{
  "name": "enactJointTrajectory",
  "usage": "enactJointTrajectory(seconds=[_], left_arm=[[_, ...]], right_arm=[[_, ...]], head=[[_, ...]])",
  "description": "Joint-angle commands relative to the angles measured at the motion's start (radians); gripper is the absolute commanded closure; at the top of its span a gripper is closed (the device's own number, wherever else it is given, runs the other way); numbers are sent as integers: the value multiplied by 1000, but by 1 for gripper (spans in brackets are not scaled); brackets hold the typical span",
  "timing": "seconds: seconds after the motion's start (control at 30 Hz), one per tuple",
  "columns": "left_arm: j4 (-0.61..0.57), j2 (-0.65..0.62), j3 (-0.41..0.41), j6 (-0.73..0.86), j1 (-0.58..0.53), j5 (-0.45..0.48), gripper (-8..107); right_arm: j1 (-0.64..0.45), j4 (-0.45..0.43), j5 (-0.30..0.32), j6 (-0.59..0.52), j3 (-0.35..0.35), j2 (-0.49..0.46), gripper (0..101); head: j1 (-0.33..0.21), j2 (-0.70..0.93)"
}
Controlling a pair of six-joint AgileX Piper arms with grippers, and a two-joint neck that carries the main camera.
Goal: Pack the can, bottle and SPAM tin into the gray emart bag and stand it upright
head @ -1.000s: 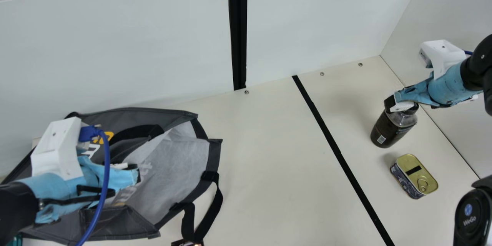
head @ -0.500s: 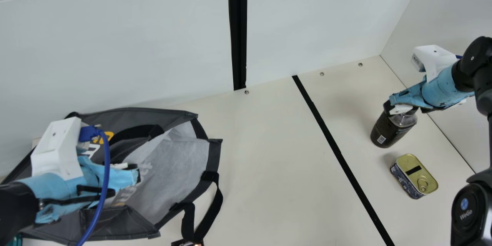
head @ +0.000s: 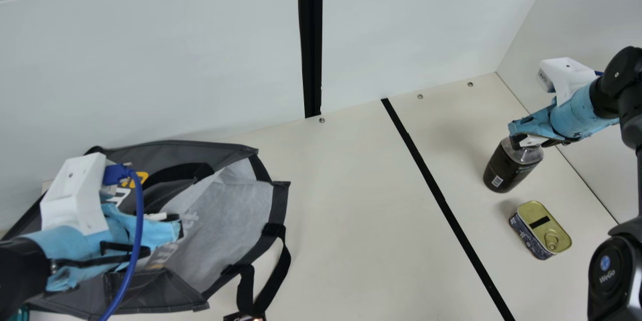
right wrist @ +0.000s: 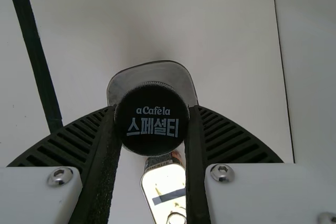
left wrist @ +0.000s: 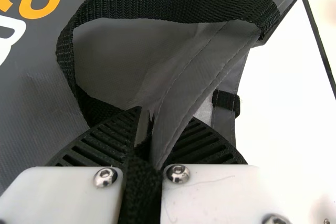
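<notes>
In the main view my left gripper [head: 176,228] is over the gray bag [head: 230,205], which lies on its side, mouth toward the table's middle. The left wrist view has my left gripper [left wrist: 147,129] shut on the bag's edge [left wrist: 194,82] and black strap. My right gripper [head: 522,140] is at the top of the dark bottle [head: 504,170], which stands on the table at the right. Seen from above, my right gripper [right wrist: 151,116] has a finger against each side of the bottle's black cap [right wrist: 152,142]. The SPAM tin [head: 544,228] lies in front of the bottle.
A black tape line [head: 441,200] crosses the cream table [head: 351,210] between bag and bottle. White walls rise behind and at the right. The bag's loose handle [head: 281,266] trails onto the table.
The right gripper first shifted slightly left over the bottle, then its fingers closed in on the cap. The left arm, the bag and the tin have kept still.
</notes>
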Motion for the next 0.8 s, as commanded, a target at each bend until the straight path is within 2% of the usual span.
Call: enactJointTrajectory(seconds=[0.0,0.4,0.77], left_arm=[[0,0,0,0,0,0,107],[0,0,0,0,0,0,107],[0,0,0,0,0,0,107]], right_arm=[[2,15,-2,-9,-11,0,101],[29,66,-2,-73,-65,-10,101],[74,112,-2,-150,-48,-45,101]], head=[[-23,-2],[-23,-2],[-23,-2]])
